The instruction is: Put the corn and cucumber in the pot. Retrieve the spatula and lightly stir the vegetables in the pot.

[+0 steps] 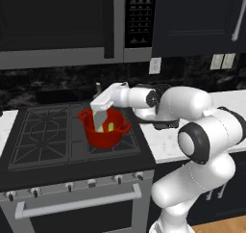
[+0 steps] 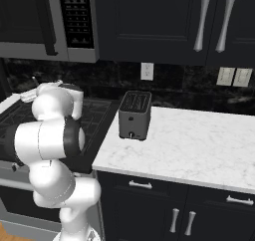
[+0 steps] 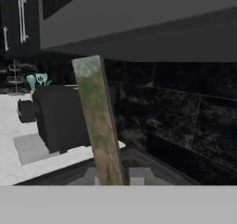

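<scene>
One red pot [image 1: 104, 130] on stove [image 1: 43, 131], near its right edge. Pale-yellow corn [image 1: 111, 126] and light green cucumber [image 1: 100, 127] lie side by side inside pot. Gripper [image 1: 101, 115] hangs over pot, spatula [image 1: 100, 117] dipping down into it. In hand view, spatula [image 3: 98, 121] rises toward 12 o'clock, fingers clamped on its base. Toaster [image 2: 134, 115] on white counter [image 2: 199, 145], at 3 o'clock from stove.

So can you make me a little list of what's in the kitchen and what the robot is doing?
pot: red, on the stove
corn: pale yellow, inside the pot
cucumber: light green, inside the pot
spatula: reaching down into the pot
gripper: above the pot, shut on the spatula
toaster: dark, on the white counter
</scene>
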Controlling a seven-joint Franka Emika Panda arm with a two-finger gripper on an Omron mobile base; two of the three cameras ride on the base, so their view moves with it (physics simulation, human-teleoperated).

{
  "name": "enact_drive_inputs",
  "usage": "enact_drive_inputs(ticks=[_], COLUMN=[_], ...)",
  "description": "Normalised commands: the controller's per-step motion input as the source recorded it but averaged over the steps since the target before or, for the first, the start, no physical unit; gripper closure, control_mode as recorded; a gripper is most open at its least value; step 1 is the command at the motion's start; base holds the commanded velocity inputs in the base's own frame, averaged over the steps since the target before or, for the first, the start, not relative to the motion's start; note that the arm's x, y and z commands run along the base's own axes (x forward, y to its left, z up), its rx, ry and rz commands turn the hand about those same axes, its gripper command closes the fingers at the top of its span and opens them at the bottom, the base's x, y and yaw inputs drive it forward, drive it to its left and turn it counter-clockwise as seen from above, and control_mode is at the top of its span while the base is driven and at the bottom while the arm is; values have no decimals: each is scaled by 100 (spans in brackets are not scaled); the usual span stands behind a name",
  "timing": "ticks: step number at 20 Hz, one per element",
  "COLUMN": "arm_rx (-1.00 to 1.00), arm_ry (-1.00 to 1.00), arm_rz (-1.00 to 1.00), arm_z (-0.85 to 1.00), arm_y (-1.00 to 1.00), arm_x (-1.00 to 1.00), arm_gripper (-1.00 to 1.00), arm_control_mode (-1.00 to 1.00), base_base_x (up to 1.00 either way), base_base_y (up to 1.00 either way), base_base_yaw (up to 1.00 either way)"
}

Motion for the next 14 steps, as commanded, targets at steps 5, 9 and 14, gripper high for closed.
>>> enact_drive_inputs(ticks=[5, 9, 14], arm_rx=[28, 18, 15], arm_ry=[1, 1, 0], arm_rz=[39, 41, 43], arm_z=[-11, -49, -50], arm_y=[-42, -78, -89], arm_x=[64, 57, 53], arm_gripper=[100, 100, 100], arm_control_mode=[-100, -100, -100], base_base_x=[0, 0, 0], base_base_y=[0, 0, 0], base_base_yaw=[0, 0, 0])
